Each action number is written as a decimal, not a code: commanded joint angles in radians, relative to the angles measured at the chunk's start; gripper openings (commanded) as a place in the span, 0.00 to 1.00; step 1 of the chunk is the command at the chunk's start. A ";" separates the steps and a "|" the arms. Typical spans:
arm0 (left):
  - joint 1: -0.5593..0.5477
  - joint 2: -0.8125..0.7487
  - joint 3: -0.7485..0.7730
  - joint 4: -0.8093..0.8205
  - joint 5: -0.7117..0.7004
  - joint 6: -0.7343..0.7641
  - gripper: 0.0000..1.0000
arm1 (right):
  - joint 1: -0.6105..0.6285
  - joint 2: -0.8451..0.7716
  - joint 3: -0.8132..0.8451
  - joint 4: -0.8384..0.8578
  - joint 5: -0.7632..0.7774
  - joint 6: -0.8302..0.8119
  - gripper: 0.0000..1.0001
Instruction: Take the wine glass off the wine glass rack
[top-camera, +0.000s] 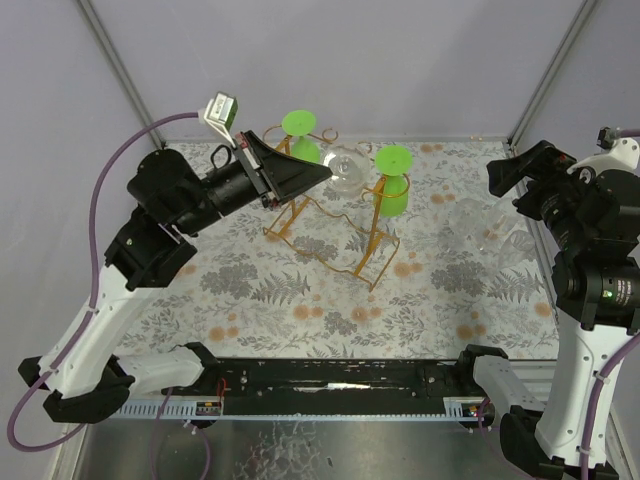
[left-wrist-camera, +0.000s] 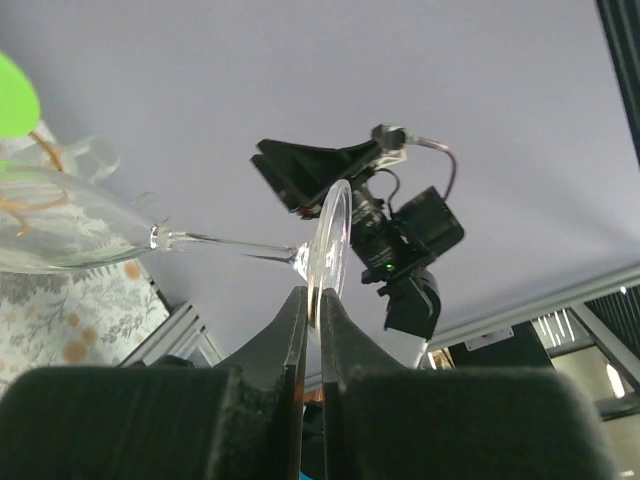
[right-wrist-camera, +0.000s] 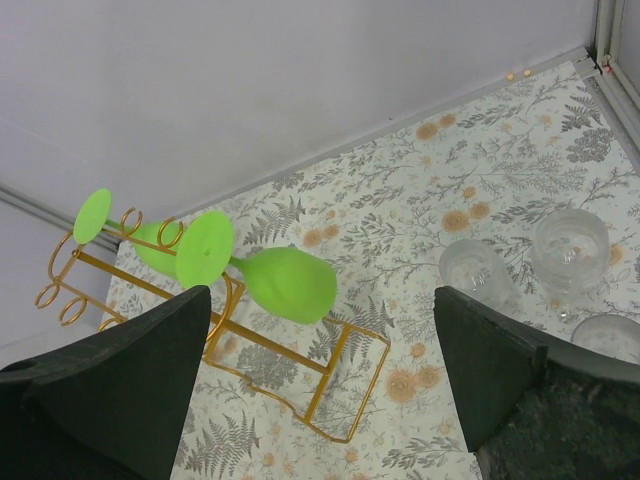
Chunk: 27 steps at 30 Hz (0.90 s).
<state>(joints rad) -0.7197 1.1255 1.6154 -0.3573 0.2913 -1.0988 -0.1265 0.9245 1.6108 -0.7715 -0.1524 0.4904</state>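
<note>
Floral table (top-camera: 300, 320) — rack (top-camera: 372, 250) clear of edges

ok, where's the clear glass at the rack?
Top view, rear centre: clear wine glass upside down between two green glasses at the golden wire rack, foot in left jaws.

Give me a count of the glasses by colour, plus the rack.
Green wine glasses: 2, on the wine glass rack
Clear wine glasses: 4, one in the left claw, three on the table
Wine glass rack: 1
Total: 7
</note>
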 joint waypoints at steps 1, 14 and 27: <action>-0.006 -0.003 0.077 0.119 0.050 0.082 0.00 | -0.004 -0.003 0.035 0.011 -0.032 0.002 0.99; -0.015 0.040 0.008 0.592 0.395 0.532 0.00 | -0.004 0.104 0.151 0.036 -0.199 0.164 0.99; -0.077 0.050 -0.189 0.494 0.657 1.440 0.00 | -0.004 0.204 0.164 0.213 -0.651 0.543 0.99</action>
<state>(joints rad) -0.7643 1.2011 1.4464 0.1158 0.8661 -0.0059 -0.1265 1.1732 1.8133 -0.7017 -0.6174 0.8825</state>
